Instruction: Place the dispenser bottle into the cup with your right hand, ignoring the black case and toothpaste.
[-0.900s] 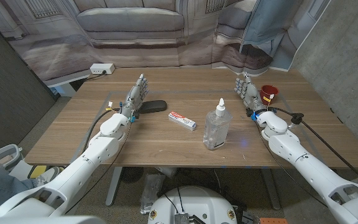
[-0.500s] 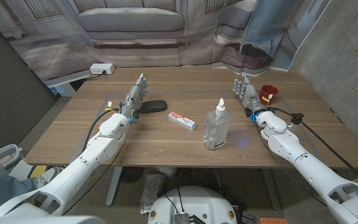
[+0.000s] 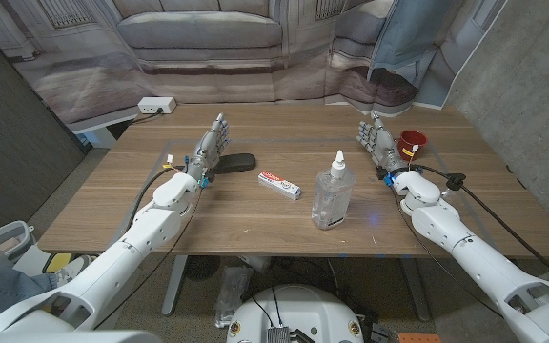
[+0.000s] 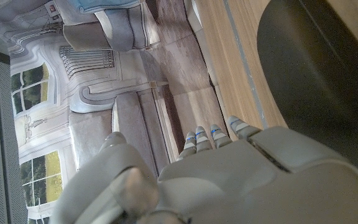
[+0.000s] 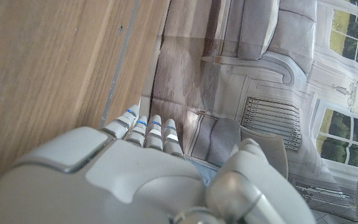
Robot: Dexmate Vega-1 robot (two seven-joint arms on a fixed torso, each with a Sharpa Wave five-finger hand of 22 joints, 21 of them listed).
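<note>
Nothing has moved: right hand (image 3: 380,145) still empty, fingers extended, beside the red cup (image 3: 412,144); labels unreadable.

Your wooden table (image 3: 255,224) carries a dispenser bottle (image 3: 329,193) and toothpaste (image 3: 280,184) near its middle. A black case (image 3: 233,163) lies toward your left, a red cup (image 3: 412,145) far right.

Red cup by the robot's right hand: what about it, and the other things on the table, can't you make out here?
- Red cup, head view: a small cable tag hides part of its near side; its inside cannot be seen.
- Toothpaste, head view: lettering too small.
- Black case, left wrist view: cut off by the edge.
</note>
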